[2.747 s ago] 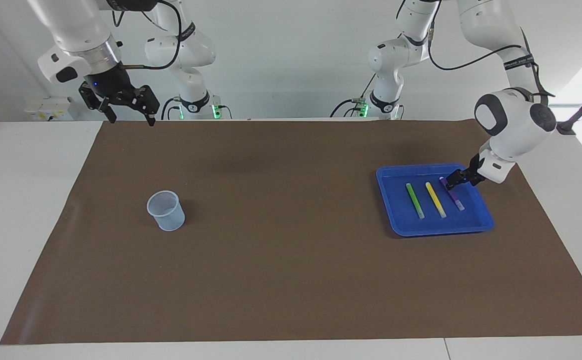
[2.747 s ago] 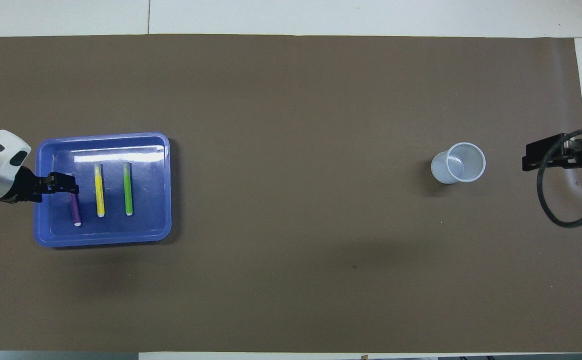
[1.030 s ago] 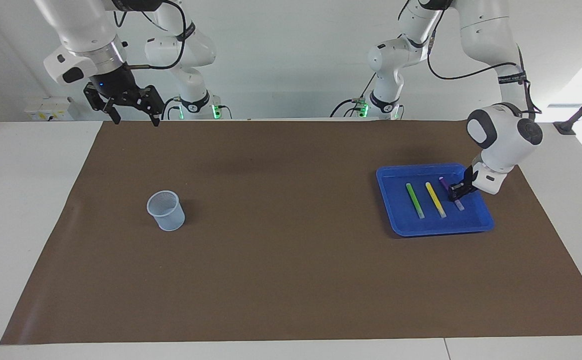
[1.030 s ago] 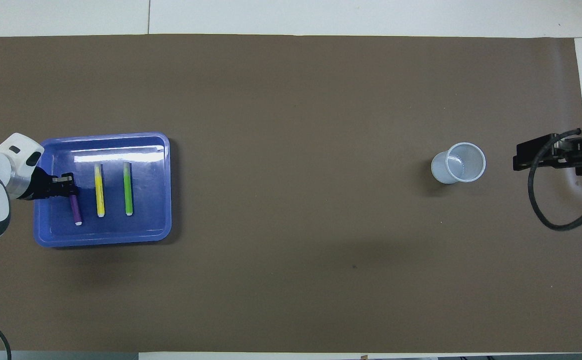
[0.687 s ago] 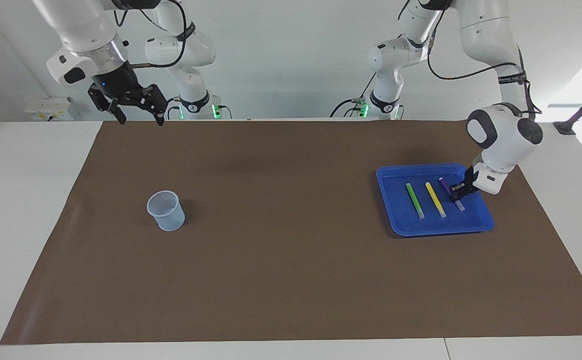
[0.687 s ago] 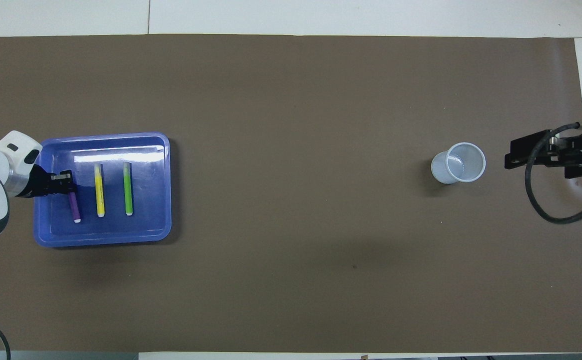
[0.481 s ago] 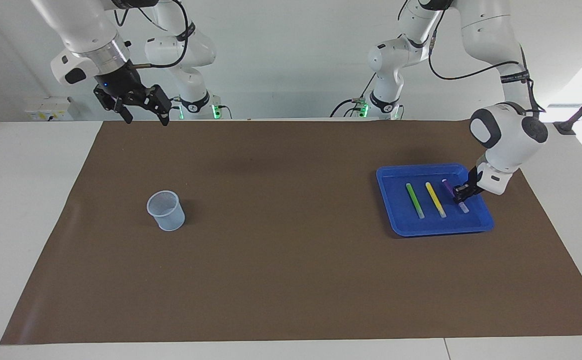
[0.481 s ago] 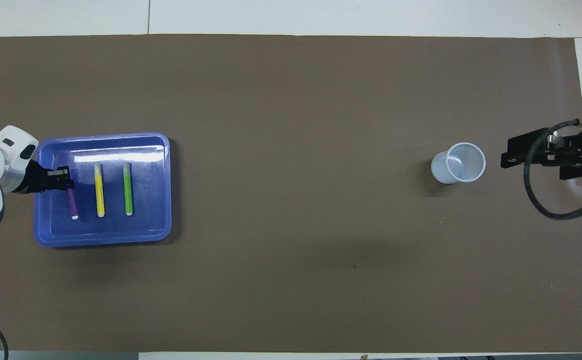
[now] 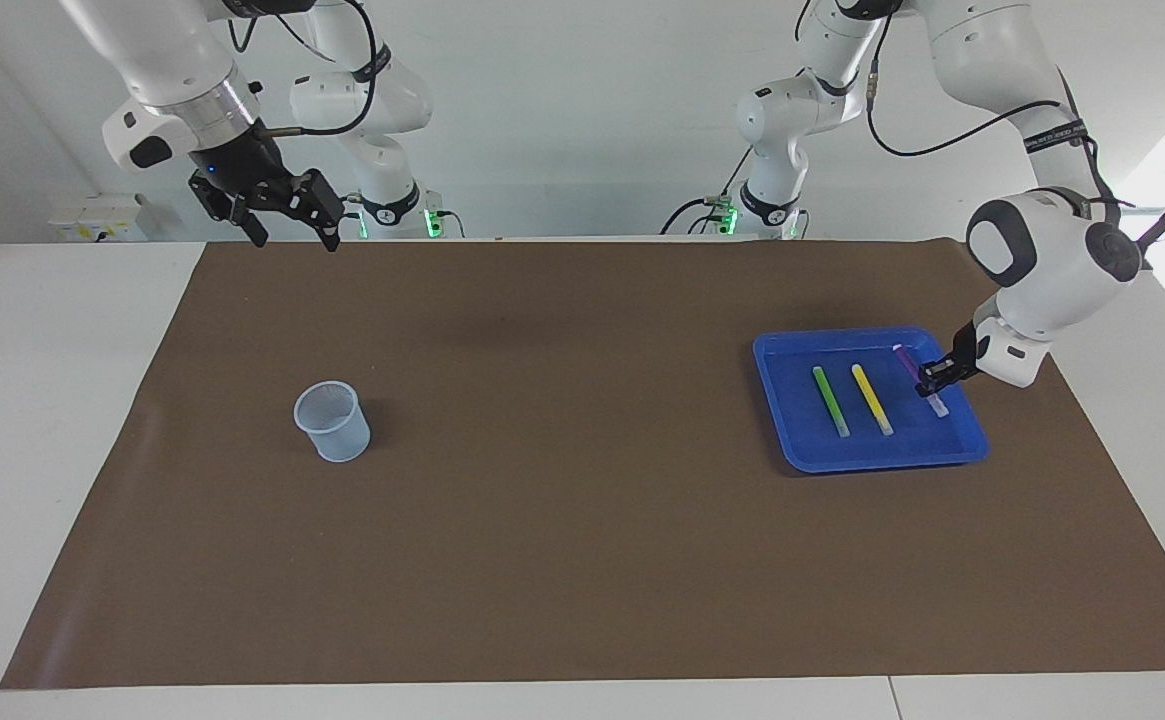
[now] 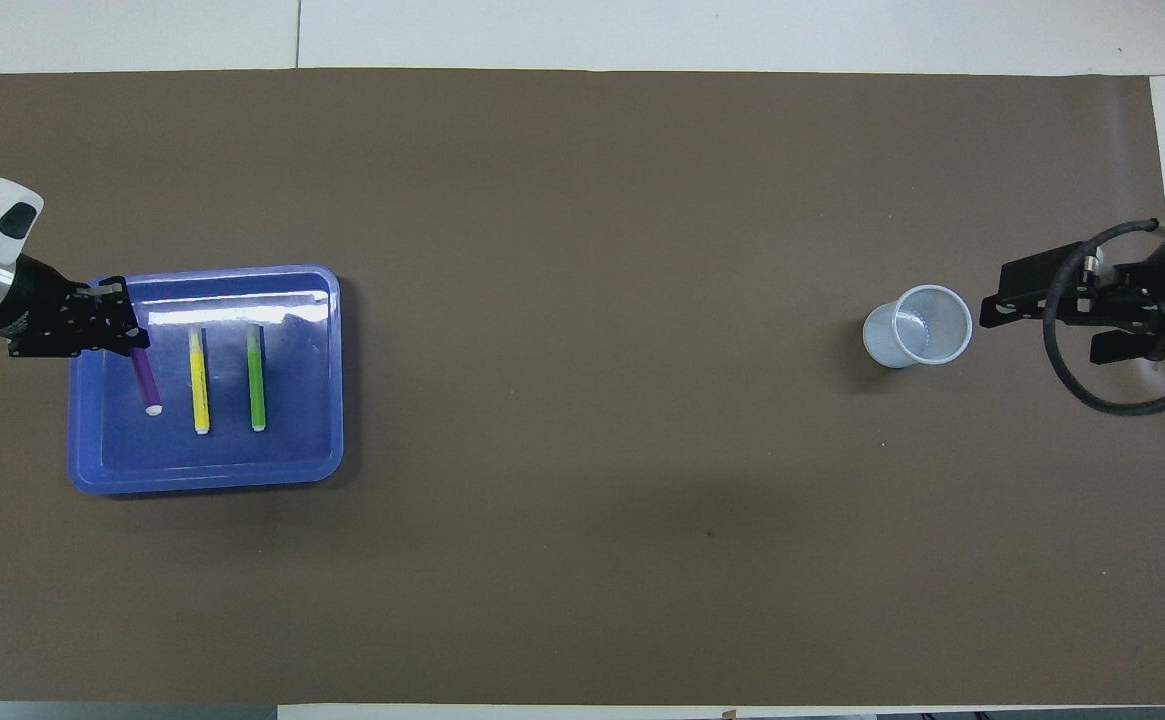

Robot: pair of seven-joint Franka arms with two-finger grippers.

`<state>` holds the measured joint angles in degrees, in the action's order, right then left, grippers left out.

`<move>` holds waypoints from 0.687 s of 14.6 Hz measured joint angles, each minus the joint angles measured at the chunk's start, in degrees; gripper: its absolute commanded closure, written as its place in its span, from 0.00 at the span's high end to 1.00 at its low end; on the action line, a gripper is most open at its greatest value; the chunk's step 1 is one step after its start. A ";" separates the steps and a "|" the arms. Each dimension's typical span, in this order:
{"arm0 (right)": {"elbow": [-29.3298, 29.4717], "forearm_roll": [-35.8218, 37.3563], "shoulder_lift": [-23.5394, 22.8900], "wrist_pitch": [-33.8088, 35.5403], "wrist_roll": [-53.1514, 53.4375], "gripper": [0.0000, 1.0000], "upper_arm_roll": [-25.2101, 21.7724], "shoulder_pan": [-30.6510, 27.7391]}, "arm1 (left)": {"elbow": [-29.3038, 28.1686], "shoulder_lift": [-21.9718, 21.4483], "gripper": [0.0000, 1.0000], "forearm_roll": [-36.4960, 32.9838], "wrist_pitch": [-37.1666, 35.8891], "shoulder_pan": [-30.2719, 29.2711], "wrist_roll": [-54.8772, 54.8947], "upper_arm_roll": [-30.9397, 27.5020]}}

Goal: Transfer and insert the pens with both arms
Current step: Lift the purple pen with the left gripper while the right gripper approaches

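My left gripper (image 9: 932, 376) (image 10: 128, 331) is shut on the purple pen (image 9: 906, 360) (image 10: 145, 380), held a little above the blue tray (image 9: 772, 350) (image 10: 207, 480) at its side toward the left arm's end, pale tip pointing away from the robots. The yellow pen (image 9: 872, 398) (image 10: 200, 380) and the green pen (image 9: 830, 400) (image 10: 257, 378) lie side by side in the tray. High up, my right gripper (image 9: 290, 232) (image 10: 1037, 335) hangs open and empty over the mat at the right arm's end.
A pale translucent cup (image 9: 332, 420) (image 10: 917, 325) stands upright on the brown mat (image 9: 562, 500) toward the right arm's end. My two white arms with green-lit bases (image 9: 382, 215) stand at the robots' edge of the table.
The left gripper has raised the purple pen off the tray floor. The right gripper has drifted closer over the cup's side of the mat.
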<state>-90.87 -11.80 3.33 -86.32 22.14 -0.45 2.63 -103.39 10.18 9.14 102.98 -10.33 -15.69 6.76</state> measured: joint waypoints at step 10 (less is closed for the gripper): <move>-3.59 -11.56 -2.32 -13.41 42.89 1.00 0.46 7.74 | 8.24 -7.76 0.00 29.52 -9.37 2.33 -52.27 10.07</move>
<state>-94.46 -23.36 1.01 -99.73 65.03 0.01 10.36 -95.14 2.42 38.66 93.60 -8.00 -67.95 16.83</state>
